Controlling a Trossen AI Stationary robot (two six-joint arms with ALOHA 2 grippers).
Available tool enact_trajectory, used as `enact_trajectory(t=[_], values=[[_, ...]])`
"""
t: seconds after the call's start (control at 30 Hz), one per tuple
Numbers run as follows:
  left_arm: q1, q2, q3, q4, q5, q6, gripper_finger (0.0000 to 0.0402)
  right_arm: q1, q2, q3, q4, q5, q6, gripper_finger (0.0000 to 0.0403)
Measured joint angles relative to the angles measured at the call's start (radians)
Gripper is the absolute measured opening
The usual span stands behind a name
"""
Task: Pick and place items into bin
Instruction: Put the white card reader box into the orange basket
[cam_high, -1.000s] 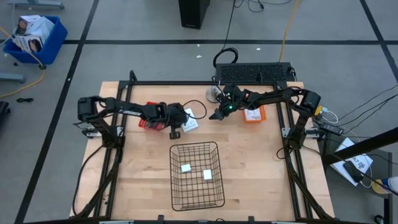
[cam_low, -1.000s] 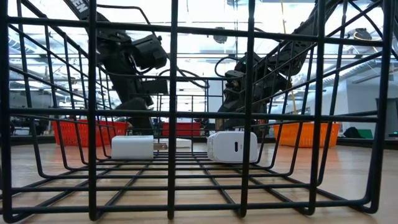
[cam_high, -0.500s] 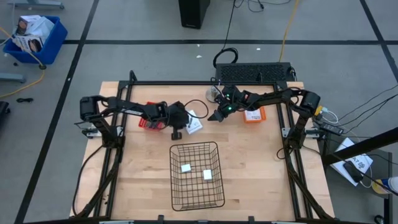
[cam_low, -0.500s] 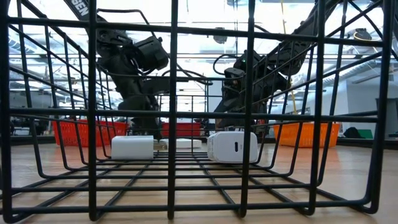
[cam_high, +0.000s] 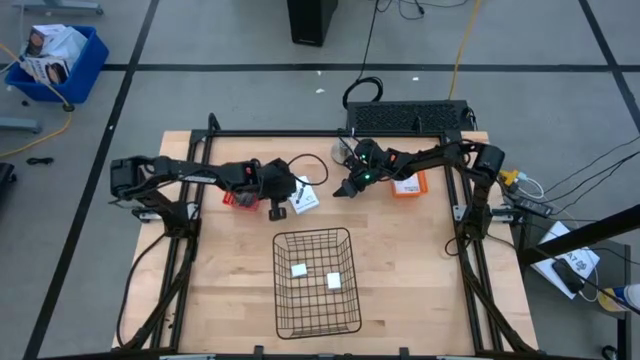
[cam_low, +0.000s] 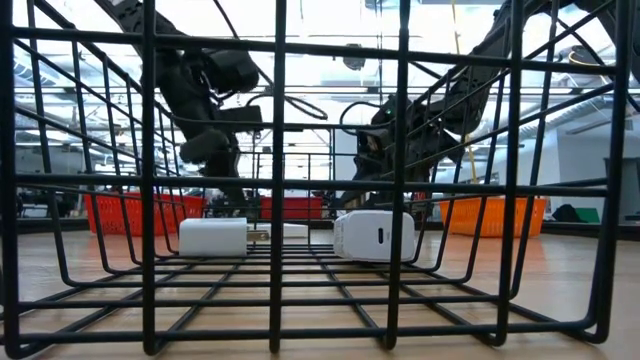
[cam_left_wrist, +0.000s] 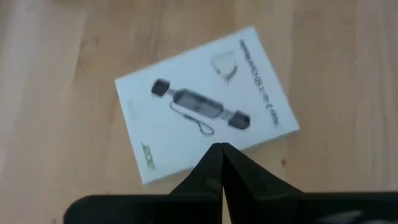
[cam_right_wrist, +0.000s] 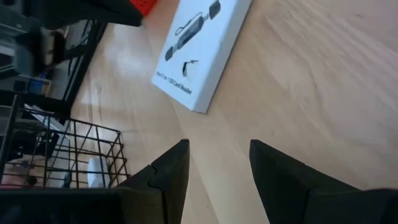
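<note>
A flat white card packet with black print (cam_high: 305, 198) lies flat on the wood between my two grippers. My left gripper (cam_high: 291, 193) is shut; in the left wrist view its tips (cam_left_wrist: 221, 147) hang over the packet (cam_left_wrist: 205, 99) near one edge, raised off the table in the low view (cam_low: 205, 150). My right gripper (cam_high: 344, 189) is open on the packet's right, fingers (cam_right_wrist: 177, 163) pointing past the packet (cam_right_wrist: 202, 46). Two small white blocks (cam_low: 212, 237) (cam_low: 375, 236) rest on the floor of the wire bin (cam_high: 315, 330). The grey-blue hand tool is not seen.
A red object (cam_high: 236, 198) sits under the left arm and an orange box (cam_high: 408, 185) beside the right arm. A black keyboard-like unit (cam_high: 410, 115) lies at the far edge. Bare wood stretches to the left and right of the bin (cam_right_wrist: 81, 155).
My left gripper has risen off the table, staying shut. The right arm has kept nearly still. The two blocks in the bin have not moved.
</note>
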Motion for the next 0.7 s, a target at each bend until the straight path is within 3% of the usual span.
enact_trajectory(t=[0.3, 0.5, 0.7], values=[[0.015, 0.092, 0.0, 0.016, 0.006, -0.004, 0.0003, 0.002, 0.003, 0.0, 0.003, -0.022, 0.01, 0.016], [0.032, 0.139, 0.002, 0.107, 0.082, 0.011, 0.0004, 0.002, 0.003, 0.0, 0.004, -0.021, 0.018, 0.016], [0.032, 0.165, 0.002, 0.174, 0.093, 0.025, 0.0007, 0.002, 0.003, 0.0, 0.019, -0.021, 0.02, 0.016]])
